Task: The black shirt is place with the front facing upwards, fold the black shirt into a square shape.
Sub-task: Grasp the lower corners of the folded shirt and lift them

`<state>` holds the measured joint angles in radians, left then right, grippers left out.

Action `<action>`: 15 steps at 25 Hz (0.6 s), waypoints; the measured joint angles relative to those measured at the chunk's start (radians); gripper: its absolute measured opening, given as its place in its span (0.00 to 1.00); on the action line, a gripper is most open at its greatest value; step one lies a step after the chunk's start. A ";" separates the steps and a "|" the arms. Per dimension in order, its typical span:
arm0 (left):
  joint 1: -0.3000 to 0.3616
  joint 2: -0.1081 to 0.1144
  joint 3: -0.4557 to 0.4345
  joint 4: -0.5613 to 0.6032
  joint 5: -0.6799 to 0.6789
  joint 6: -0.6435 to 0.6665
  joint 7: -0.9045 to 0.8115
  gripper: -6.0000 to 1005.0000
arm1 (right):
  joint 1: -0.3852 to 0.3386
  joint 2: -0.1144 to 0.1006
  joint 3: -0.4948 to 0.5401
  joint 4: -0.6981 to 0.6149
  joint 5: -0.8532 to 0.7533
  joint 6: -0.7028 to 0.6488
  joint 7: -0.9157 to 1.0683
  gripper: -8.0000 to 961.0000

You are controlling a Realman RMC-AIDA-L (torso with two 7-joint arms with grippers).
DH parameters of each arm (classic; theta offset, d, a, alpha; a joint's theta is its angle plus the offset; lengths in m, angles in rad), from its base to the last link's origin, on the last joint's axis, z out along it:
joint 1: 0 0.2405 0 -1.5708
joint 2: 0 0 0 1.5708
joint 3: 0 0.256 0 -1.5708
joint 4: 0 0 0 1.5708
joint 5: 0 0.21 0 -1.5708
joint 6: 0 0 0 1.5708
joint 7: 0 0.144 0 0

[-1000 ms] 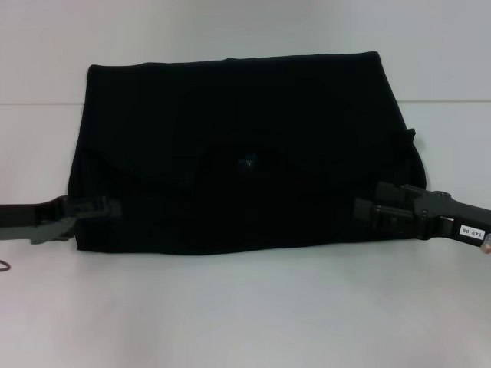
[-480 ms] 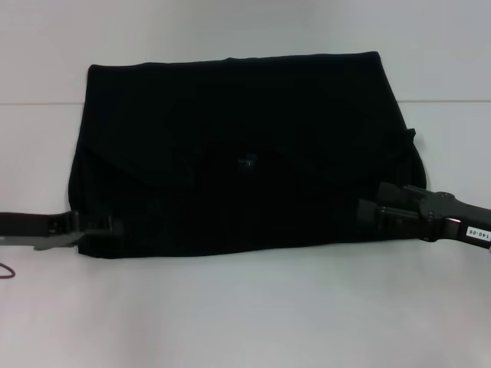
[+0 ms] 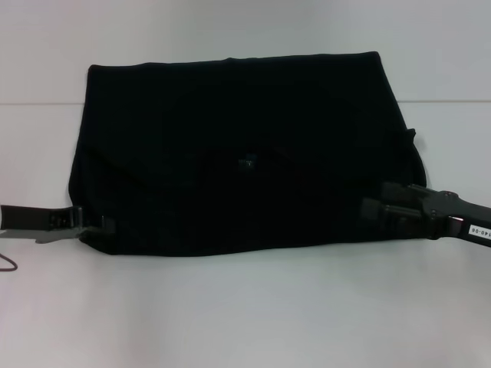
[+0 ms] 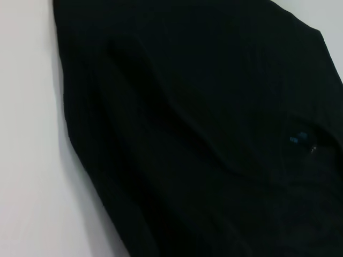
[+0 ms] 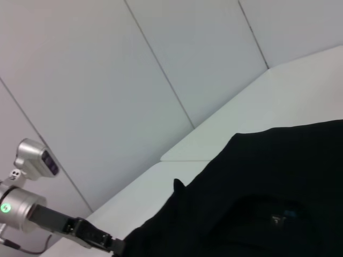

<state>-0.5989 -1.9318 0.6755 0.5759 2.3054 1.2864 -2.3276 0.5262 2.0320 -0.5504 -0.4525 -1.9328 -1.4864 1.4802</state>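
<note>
A: Start at the left tool: it sits at the near left corner of the large, plain black cotton shirt. Whether it grips or only touches, I cannot tell.

B: The right tool is at the near right edge, its fingers faint against the dark cloth, but they are open and grip nothing.

A: The shirt lies partly folded, wide and flat on the white bench, small blue neck label near its middle.

B: It looks soft, light and limp. I'd take hold at the corners, pinching all layers, or it will sag and slip.
</note>
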 joint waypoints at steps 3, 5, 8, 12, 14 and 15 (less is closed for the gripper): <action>0.000 0.002 -0.004 -0.003 0.000 -0.002 0.000 0.27 | 0.000 0.000 -0.001 -0.004 -0.002 0.055 0.034 0.95; -0.001 0.003 -0.005 -0.007 0.000 -0.005 0.000 0.20 | 0.006 -0.004 -0.008 -0.015 -0.024 0.102 0.093 0.95; -0.001 0.004 -0.005 -0.007 0.000 -0.007 0.000 0.11 | 0.025 -0.016 -0.011 -0.049 -0.076 0.123 0.191 0.95; -0.001 0.004 -0.007 -0.007 -0.001 -0.002 -0.001 0.08 | 0.063 -0.039 -0.027 -0.159 -0.187 0.114 0.412 0.95; 0.000 0.004 -0.008 -0.007 -0.005 0.006 -0.001 0.07 | 0.090 -0.056 -0.047 -0.230 -0.269 0.105 0.562 0.95; 0.000 0.005 -0.010 -0.007 -0.006 0.010 -0.001 0.07 | 0.108 -0.068 -0.058 -0.257 -0.318 0.101 0.654 0.94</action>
<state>-0.5988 -1.9264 0.6650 0.5693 2.2992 1.2968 -2.3286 0.6337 1.9639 -0.6087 -0.7091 -2.2504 -1.3850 2.1338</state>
